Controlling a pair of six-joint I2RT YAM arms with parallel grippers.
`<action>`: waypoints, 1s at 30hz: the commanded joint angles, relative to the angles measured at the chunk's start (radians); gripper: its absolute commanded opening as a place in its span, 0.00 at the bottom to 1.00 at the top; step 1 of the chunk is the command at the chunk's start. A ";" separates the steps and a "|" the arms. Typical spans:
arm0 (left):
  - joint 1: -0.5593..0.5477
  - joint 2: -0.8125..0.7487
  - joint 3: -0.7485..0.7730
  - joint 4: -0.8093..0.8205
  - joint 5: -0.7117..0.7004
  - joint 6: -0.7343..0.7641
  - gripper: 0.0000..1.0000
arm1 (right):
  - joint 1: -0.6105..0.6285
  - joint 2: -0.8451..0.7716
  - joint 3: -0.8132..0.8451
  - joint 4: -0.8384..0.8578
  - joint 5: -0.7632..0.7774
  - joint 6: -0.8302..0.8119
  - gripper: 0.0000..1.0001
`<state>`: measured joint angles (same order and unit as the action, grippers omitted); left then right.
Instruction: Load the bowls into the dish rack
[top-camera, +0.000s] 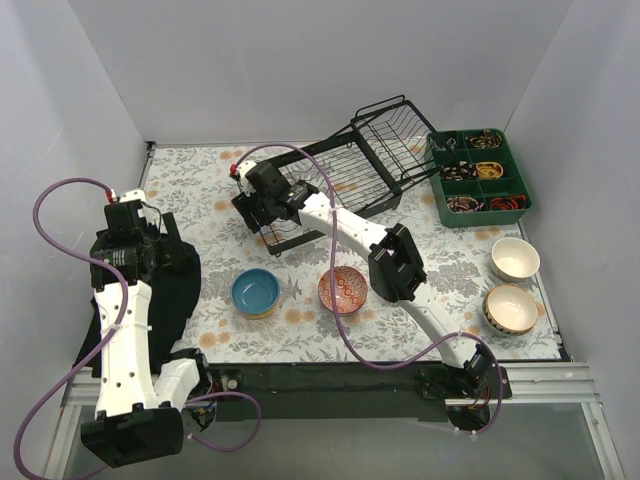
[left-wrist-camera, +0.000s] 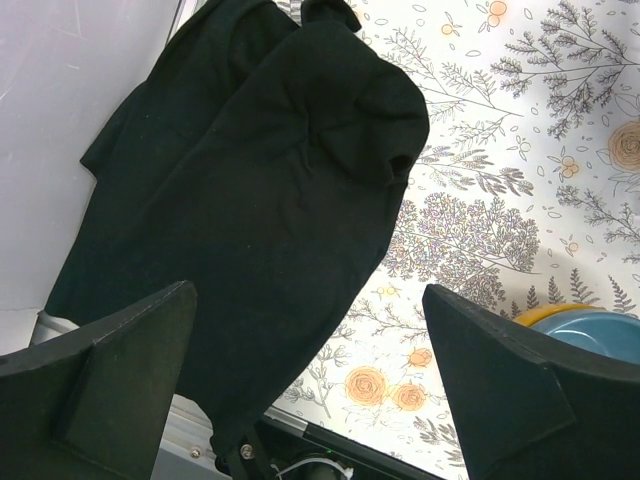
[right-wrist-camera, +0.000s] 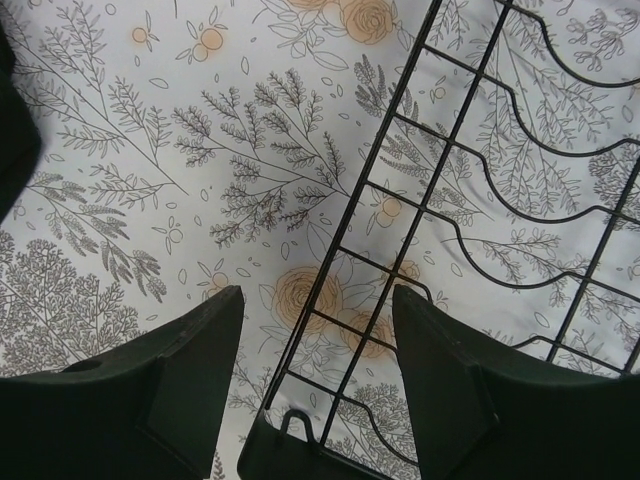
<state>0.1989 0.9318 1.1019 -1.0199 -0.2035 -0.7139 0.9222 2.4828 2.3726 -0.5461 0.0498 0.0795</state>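
Observation:
The black wire dish rack (top-camera: 340, 178) lies at the table's back middle, its hinged grid end (top-camera: 395, 132) raised. My right gripper (top-camera: 262, 207) hovers open over the rack's near-left corner. In the right wrist view the rack's edge wires (right-wrist-camera: 400, 250) run between the open fingers (right-wrist-camera: 190, 370), and the gripper (right-wrist-camera: 318, 370) holds nothing. A blue-inside bowl (top-camera: 255, 292) and a red-patterned bowl (top-camera: 343, 289) sit at the front middle. A white bowl (top-camera: 515, 258) and a cream bowl (top-camera: 510, 307) sit at the right. My left gripper (top-camera: 130, 235) is open and empty above a black cloth (left-wrist-camera: 250, 200). The blue bowl (left-wrist-camera: 590, 330) shows at the right edge of the left wrist view.
A green compartment tray (top-camera: 478, 176) with small items stands right of the rack. The black cloth (top-camera: 165, 285) lies along the left edge. White walls enclose the table on three sides. A purple cable (top-camera: 330, 230) loops over the right arm.

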 joint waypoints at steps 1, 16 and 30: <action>-0.004 -0.028 -0.007 -0.005 -0.028 0.010 0.98 | 0.000 0.033 -0.009 0.048 0.005 0.025 0.68; -0.004 -0.068 -0.023 0.012 -0.022 0.042 0.98 | 0.021 -0.017 -0.137 0.023 0.028 -0.018 0.36; -0.047 -0.128 -0.016 0.037 -0.014 0.093 0.98 | 0.147 -0.191 -0.343 -0.001 0.144 -0.153 0.17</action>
<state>0.1761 0.8368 1.0630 -0.9684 -0.2211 -0.6342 1.0241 2.3726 2.0609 -0.5251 0.1936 0.0216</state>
